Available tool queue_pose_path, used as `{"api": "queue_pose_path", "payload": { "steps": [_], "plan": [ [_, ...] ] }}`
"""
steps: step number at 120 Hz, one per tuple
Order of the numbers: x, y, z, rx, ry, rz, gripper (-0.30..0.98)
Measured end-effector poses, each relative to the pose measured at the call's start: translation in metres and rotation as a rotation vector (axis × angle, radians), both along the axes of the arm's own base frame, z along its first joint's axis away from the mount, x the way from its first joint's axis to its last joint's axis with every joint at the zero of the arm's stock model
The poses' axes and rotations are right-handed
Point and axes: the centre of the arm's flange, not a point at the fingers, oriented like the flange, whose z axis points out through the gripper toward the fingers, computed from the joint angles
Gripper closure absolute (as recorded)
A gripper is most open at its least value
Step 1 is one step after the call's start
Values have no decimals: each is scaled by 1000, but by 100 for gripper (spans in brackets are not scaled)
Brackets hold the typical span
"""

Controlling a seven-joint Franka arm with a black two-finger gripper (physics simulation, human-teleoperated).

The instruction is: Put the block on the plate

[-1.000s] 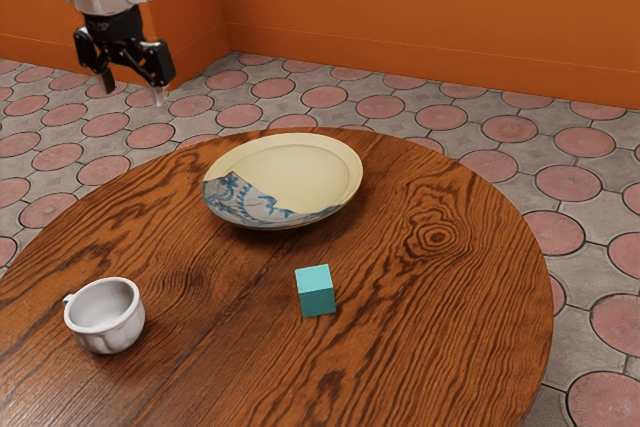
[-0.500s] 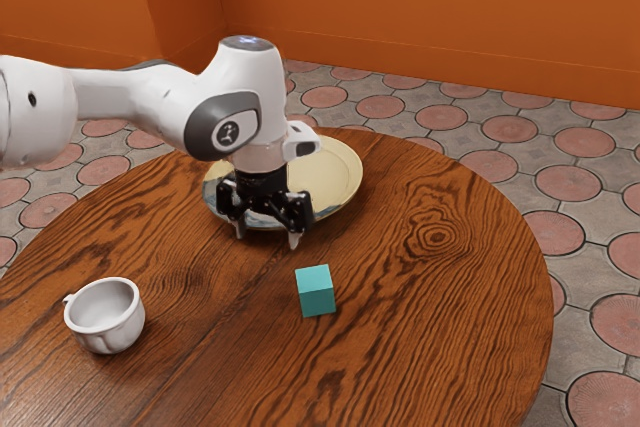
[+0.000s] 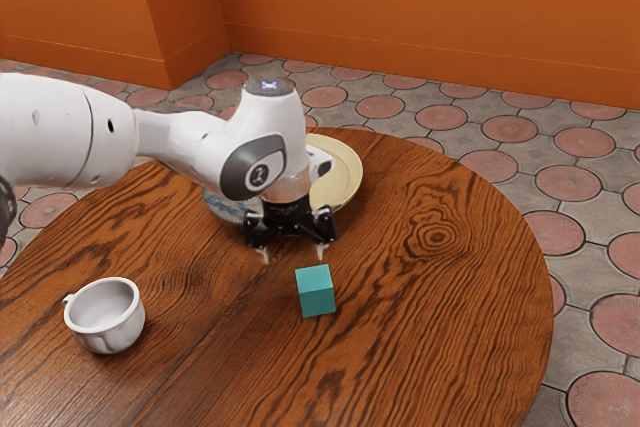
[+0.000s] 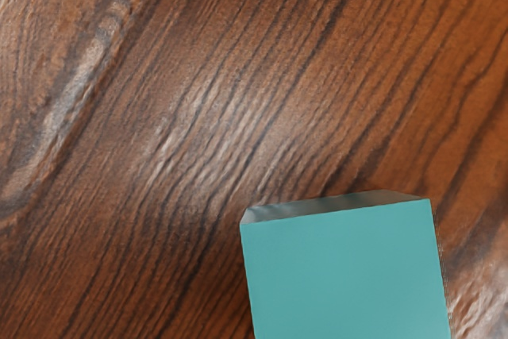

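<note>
Round wooden table (image 3: 430, 337) here, all swirly dark grain, and I'm using the block as the landmark; nearest the exterior view's camera, a white cup (image 3: 105, 317) sits on the wood, well off to the exterior view's left of the block; the block (image 3: 316, 292) itself is a little teal cube, resting flat on bare wood, so not on the plate; the wrist view has its top face right up close. Gripper (image 3: 294, 255) is open, btw, fingers spread with nothing between them, hanging just above and a bit beyond the block; white arm (image 3: 60, 132) reaches in from the exterior view's left; plate (image 3: 345, 175) is farther past the block, cream and blue, partly behind the arm; way beyond the block, pink-circle floor tiles (image 3: 510, 128), then orange walls (image 3: 430, 7).
</note>
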Motion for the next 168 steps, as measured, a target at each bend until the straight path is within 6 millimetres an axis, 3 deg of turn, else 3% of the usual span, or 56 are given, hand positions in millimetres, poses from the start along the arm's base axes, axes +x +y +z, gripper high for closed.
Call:
{"api": "queue_pose_path", "payload": {
  "steps": [30,64,113,168],
  "plan": [
    [2,-25,-24,14,-23,25,0],
    [10,-28,-51,30,-30,46,0],
    [12,-28,-75,34,-38,66,0],
    [10,-30,-87,25,-23,85,0]
  ]
}}
